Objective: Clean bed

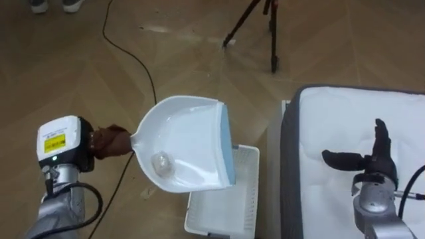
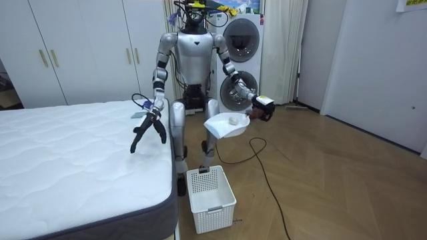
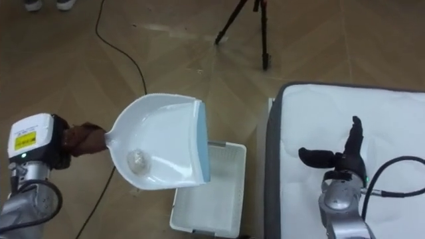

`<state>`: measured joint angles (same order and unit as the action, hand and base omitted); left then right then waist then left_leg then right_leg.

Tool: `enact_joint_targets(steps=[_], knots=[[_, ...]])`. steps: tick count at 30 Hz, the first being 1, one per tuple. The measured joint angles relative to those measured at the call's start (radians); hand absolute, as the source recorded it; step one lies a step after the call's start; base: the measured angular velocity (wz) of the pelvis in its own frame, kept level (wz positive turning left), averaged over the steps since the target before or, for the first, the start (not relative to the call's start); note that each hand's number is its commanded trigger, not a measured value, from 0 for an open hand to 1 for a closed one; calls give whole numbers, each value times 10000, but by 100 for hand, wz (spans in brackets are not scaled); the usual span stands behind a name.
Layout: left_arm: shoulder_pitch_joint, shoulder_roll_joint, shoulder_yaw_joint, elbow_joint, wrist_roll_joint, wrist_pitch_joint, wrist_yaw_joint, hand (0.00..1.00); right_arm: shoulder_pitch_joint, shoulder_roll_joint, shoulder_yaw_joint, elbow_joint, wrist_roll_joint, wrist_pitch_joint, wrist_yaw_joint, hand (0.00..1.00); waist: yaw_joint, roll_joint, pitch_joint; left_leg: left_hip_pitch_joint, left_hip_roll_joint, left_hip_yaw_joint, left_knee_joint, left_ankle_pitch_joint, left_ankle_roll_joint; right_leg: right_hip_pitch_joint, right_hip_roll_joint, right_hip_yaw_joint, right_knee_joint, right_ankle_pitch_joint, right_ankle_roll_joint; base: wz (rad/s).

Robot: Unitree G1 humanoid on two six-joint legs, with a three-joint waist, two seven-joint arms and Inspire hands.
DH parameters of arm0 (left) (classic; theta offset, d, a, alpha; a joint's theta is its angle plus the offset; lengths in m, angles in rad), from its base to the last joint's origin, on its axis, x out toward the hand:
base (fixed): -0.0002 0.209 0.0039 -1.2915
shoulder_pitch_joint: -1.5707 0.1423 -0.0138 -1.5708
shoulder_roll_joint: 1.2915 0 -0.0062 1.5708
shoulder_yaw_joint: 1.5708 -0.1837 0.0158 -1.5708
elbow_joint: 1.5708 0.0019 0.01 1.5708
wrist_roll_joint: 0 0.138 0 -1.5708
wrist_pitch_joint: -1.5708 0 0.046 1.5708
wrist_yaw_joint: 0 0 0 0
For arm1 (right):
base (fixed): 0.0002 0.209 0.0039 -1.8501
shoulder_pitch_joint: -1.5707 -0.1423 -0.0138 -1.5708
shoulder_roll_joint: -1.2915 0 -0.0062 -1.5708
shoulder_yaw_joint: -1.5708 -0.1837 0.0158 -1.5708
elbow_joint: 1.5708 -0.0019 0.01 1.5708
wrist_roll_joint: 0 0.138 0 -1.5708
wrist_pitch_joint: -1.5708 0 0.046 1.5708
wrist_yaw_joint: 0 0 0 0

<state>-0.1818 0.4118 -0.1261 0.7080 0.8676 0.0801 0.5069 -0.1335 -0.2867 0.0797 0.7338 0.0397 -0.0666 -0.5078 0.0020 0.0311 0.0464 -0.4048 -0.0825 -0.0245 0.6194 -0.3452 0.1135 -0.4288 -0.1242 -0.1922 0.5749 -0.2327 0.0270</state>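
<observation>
Bed (image 1: 345,113), a white quilted mattress on a dark grey base, lies under the right hand (image 1: 373,159). That hand is spread, its fingers straight and its thumb stretched out sideways, and it holds nothing. Its fingertips hang above the mattress and do not rest on it. In the room view it points downward near the mattress edge.

The left hand (image 1: 109,141) is closed round the handle of a white dustpan (image 1: 189,126), fingers curled tight at the pan's neck. The pan is held up in the air, roughly level, with its pale blue lip turned toward the bed. A small crumpled ball (image 1: 161,161) of whitish litter sits inside the pan, near the handle end.

Below the pan's lip a white slatted basket (image 1: 229,206) stands on the wooden floor (image 1: 80,73), just beside the bed's side. In the room view the pan is well above the basket.

The robot stands upright by the bed, with two stacked washing machines (image 2: 240,60) behind it. A dark tripod (image 1: 262,30) stands on the floor well beyond the basket.
</observation>
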Motion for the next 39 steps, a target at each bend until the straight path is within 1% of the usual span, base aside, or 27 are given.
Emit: enact_joint_targets(steps=[2,3,5,7,8,9,10,11,12,14,16,18,20,21,22,23,25,26,27,29,31,35,39], knots=[[-126,202,-200,43,3,14,229,100,-13,-40,191,84,-11,-67,-9,0,-21,66,0,-162,-15,125,-24,13,21,-264,-81,-17,142,-8,9,-8],[-170,238,-298,100,3,19,330,100,-18,-45,198,111,-19,-78,-13,0,-50,87,-4,-205,-35,147,-22,19,32,-341,-122,-29,227,-17,5,0],[-330,379,-620,335,355,78,396,100,-48,-52,218,219,-188,-78,-77,0,-288,179,-5,-347,-143,232,-26,63,93,-643,-325,-34,619,-91,26,12],[-441,480,-904,498,685,163,441,100,-47,-53,269,218,-484,-78,-173,0,-409,244,5,-509,-159,307,0,76,118,-808,-365,-25,670,-101,31,3],[-532,500,-1168,587,818,295,443,100,-52,-54,318,219,-611,-76,-204,0,-504,308,20,-612,-158,308,45,79,124,-873,-370,-37,660,-102,32,0],[-578,500,-1302,622,885,348,441,100,-52,-57,368,221,-671,-72,-243,0,-545,340,16,-677,-160,309,62,86,137,-926,-379,-48,661,-101,32,4],[-720,507,-1601,671,940,458,440,100,-54,-57,420,223,-773,-66,-280,0,-579,378,24,-795,-164,325,93,94,151,-1022,-391,-64,660,-101,32,0],[-822,508,-1789,695,1144,453,434,100,-60,-56,504,223,-834,-62,-282,0,-623,410,13,-901,-161,359,129,100,162,-1128,-397,-64,669,-101,32,0],[-886,508,-1887,711,1266,455,423,100,-64,-57,526,224,-852,-62,-282,0,-649,435,22,-939,-160,361,142,101,164,-1154,-398,-65,672,-101,32,0],[-963,520,-1959,712,1883,448,323,100,-210,-59,555,392,-1015,-61,-276,0,-855,499,8,-1094,-174,473,140,129,210,-1382,-481,-63,832,-100,32,0],[-984,541,-1971,700,2170,459,229,100,-254,-61,555,506,-1097,-38,-273,0,-921,516,1,-1134,-178,542,147,133,216,-1488,-503,-37,929,-100,31,-7],[-1057,625,-2027,655,2369,461,116,100,-261,-61,556,508,-1177,39,-266,0,-989,522,-2,-1213,-177,601,157,139,219,-1626,-519,-33,1017,-88,10,-6],[-1153,823,-2157,579,2512,468,-157,100,-268,-56,561,507,-1222,46,-264,0,-1089,543,-17,-1278,-171,663,160,157,217,-1709,-527,-26,1030,-79,-5,-6],[-1171,856,-2158,562,2625,468,-212,100,-269,-58,560,507,-1223,52,-264,0,-1099,551,-22,-1289,-169,680,159,157,218,-1726,-528,-25,1029,-73,-14,-7],[-1280,904,-2218,548,2829,482,-418,100,-267,-60,562,507,-1222,127,-265,0,-1103,593,-48,-1327,-163,689,175,158,219,-1746,-525,-33,1011,-58,-37,-4],[-1409,966,-2325,504,3033,516,-644,100,-267,-56,580,506,-1222,203,-265,0,-1091,604,-52,-1337,-163,699,184,159,221,-1755,-524,-25,1010,-49,-45,-3],[-1497,1072,-2332,345,3466,544,-934,100,-268,-49,648,492,-1229,245,-265,0,-1062,614,-60,-1369,-156,734,187,167,233,-1808,-508,19,1010,-20,-34,-4],[-1568,1133,-2332,313,3687,561,-1144,100,-268,-47,692,490,-1267,246,-265,0,-1065,641,-78,-1399,-154,738,194,173,235,-1838,-507,22,1005,-5,-25,-4],[-1599,1155,-2332,289,3822,592,-1267,100,-267,-47,712,490,-1307,246,-265,0,-1068,651,-82,-1402,-154,744,194,175,236,-1843,-510,22,1004,-1,-26,0],[-1642,1194,-2330,155,4126,762,-1713,100,-265,-44,751,483,-1323,247,-267,0,-1067,685,-103,-1399,-156,761,194,177,236,-1850,-518,27,1006,0,-24,0],[-1642,1225,-2331,18,4159,834,-2046,100,-266,-45,752,452,-1323,246,-282,0,-1065,692,-108,-1395,-156,763,192,181,231,-1855,-518,33,1013,0,-24,0],[-1624,1239,-2331,-5,4368,1047,-2750,100,-267,-45,751,371,-1323,246,-562,0,-1044,777,-95,-1344,-156,779,83,237,231,-1856,-487,126,980,50,-24,0],[-1607,1290,-2331,-5,4362,1235,-3180,100,-243,-43,757,371,-1322,247,-810,0,-1044,865,-101,-1302,-161,788,3,273,218,-1856,-487,144,978,62,-28,0]])
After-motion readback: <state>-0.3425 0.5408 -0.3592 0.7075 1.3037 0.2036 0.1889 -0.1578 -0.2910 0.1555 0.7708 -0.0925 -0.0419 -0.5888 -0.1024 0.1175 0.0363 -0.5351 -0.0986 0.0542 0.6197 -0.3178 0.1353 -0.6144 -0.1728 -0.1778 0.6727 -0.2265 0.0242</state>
